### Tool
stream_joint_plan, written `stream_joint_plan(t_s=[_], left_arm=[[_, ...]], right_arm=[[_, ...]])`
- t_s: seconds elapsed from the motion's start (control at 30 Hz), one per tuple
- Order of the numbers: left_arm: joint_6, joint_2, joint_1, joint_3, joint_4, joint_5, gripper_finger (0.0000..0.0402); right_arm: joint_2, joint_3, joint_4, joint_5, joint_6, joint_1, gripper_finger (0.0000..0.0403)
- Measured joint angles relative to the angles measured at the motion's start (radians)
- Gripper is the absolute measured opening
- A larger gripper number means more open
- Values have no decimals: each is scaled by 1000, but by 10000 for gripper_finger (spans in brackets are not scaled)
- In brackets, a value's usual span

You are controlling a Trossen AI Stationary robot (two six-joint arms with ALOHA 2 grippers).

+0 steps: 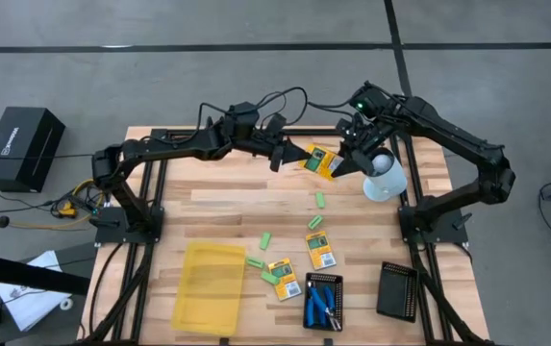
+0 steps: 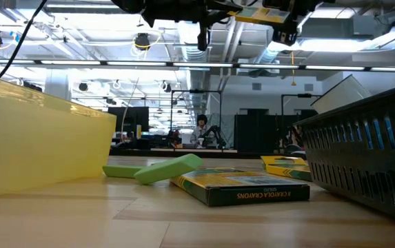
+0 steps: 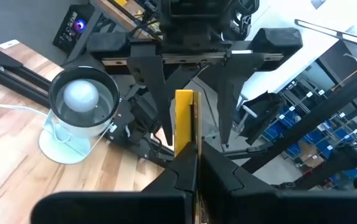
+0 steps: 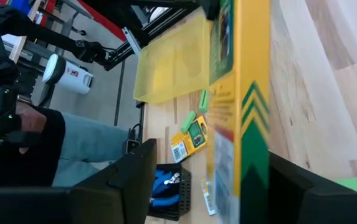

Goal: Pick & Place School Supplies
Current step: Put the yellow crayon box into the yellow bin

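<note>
While left fingers (image 1: 294,154) pinch crayon pack (image 1: 319,160) | right fingers (image 1: 344,158) spread wide, straddling pack

Flat yellow-orange crayon pack with green print (image 1: 319,160): raised above table's far edge. Two matching packs (image 1: 321,249), scattered green oblong blocks (image 1: 320,200): flat on tabletop. Blue-handled scissor tools (image 1: 321,300): in ribbed tray.

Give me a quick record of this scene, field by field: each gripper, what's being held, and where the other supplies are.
left gripper: shut on crayon pack, raised over the table's far side
right gripper: open, fingers either side of the same pack
other packs: two, flat on the table
green blocks: scattered mid-table
blue-handled tools: in a black tray
yellow tray: near edge, looks empty
</note>
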Motion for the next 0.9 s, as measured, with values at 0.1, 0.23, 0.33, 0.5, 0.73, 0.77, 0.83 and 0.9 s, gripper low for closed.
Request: stream_joint_plan(t_s=[0.1,0.23,0.33,0.5,0.73,0.77,0.83,0.9], left_arm=[[0,0,0,0,3,0,0],[-2,0,0,0,7,0,0],[-3,0,0,0,8,0,0],[-4,0,0,0,13,2,0],[30,0,0,0,13,2,1],[50,0,0,0,13,1,3],[79,0,8,-1,13,2,10],[82,0,24,-1,13,2,23]], right_arm=[[0,0,18,3,4,-1,189],[0,0,35,6,9,-9,142],[0,0,35,7,-2,-15,90],[0,0,34,15,-33,-16,21],[0,0,31,14,-53,-17,21],[0,0,30,14,-54,-20,21],[0,0,17,13,-57,-26,21],[0,0,-1,7,-65,-29,21]])
